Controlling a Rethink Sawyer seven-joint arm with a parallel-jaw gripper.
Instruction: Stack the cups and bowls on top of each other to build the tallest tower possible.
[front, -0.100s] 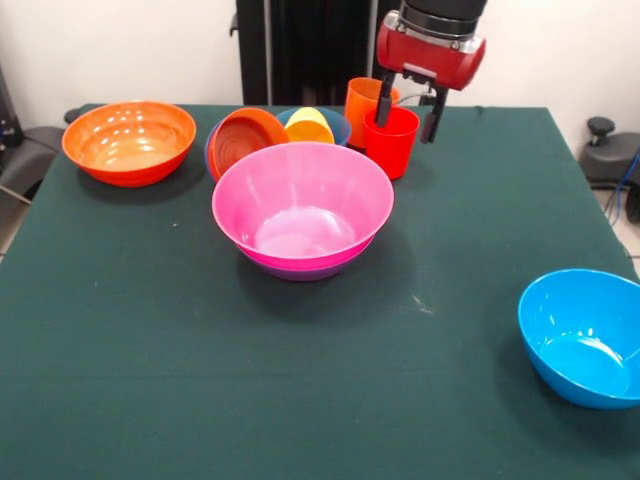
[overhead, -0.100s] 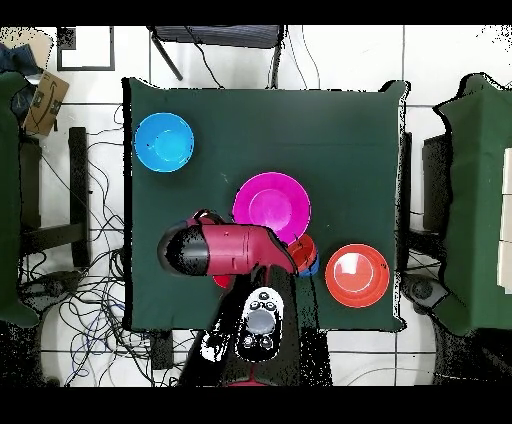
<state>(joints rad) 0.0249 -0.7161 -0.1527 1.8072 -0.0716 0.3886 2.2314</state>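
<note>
The red cup (front, -0.100s: 390, 150) stands upright at the back of the table, beside the orange cup (front, -0.100s: 360, 98). My gripper (front, -0.100s: 410, 122) hangs open over the red cup; one finger reaches down at the cup's mouth and the other hangs outside its right wall, not touching it. The yellow cup (front, -0.100s: 309, 126) lies in a small blue bowl (front, -0.100s: 338, 124). A small orange bowl (front, -0.100s: 246, 140) leans tilted in another blue bowl (front, -0.100s: 212, 150). The large pink bowl (front, -0.100s: 302, 205) sits nested in the purple bowl (front, -0.100s: 300, 271). In the overhead view the arm (overhead, -0.100s: 225, 250) hides the gripper.
The large orange bowl (front, -0.100s: 128, 140) stands alone at the back left. The bright blue bowl (front, -0.100s: 585, 335) sits near the front right edge of the green table (front, -0.100s: 150, 340). The overhead view shows the pink bowl (overhead, -0.100s: 271, 206), the bright blue bowl (overhead, -0.100s: 164, 141) and the large orange bowl (overhead, -0.100s: 356, 275).
</note>
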